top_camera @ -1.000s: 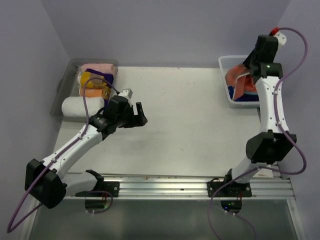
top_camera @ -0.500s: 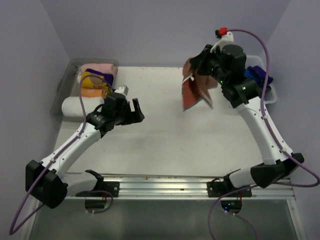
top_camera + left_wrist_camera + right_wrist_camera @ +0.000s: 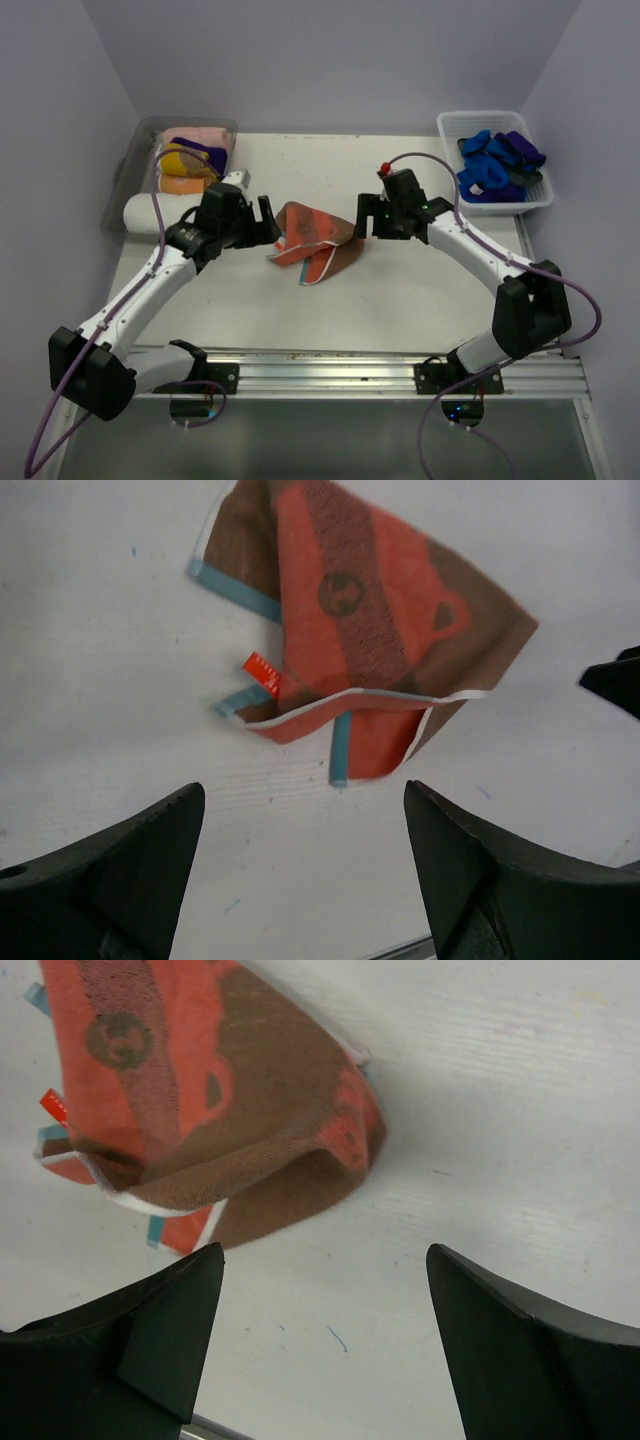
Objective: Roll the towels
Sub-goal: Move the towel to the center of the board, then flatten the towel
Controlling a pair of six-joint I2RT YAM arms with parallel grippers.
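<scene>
Far left, the grey tray [image 3: 127, 170] was partly crossed by the left arm's cable [image 3: 158, 215]. The rolled towels in it, pink towel [image 3: 200, 135], purple towel [image 3: 213, 152], yellow towel [image 3: 178, 156] and orange towel [image 3: 180, 184], were packed tight, with edges hard to separate. Whether the white roll [image 3: 150, 212] lay in or beside the tray could not be told.

The left gripper [image 3: 302, 798] was seen with fingers [image 3: 120, 870] spread wide and nothing between them; they were cut off by the frame's bottom.

The rust-brown towel [image 3: 312, 240] lay crumpled mid-table [image 3: 400, 290], between the two grippers and just beyond each. It was folded over itself, so the underside was hidden. An orange-red print, white edging, light-blue strips and a small red tag were noted; the tag's text was unreadable.

The right gripper [image 3: 325, 1260] was likewise spread apart and empty.

Far right, the blue towels [image 3: 485, 172] were tangled in the white basket [image 3: 447, 125]; their count was unclear.
</scene>
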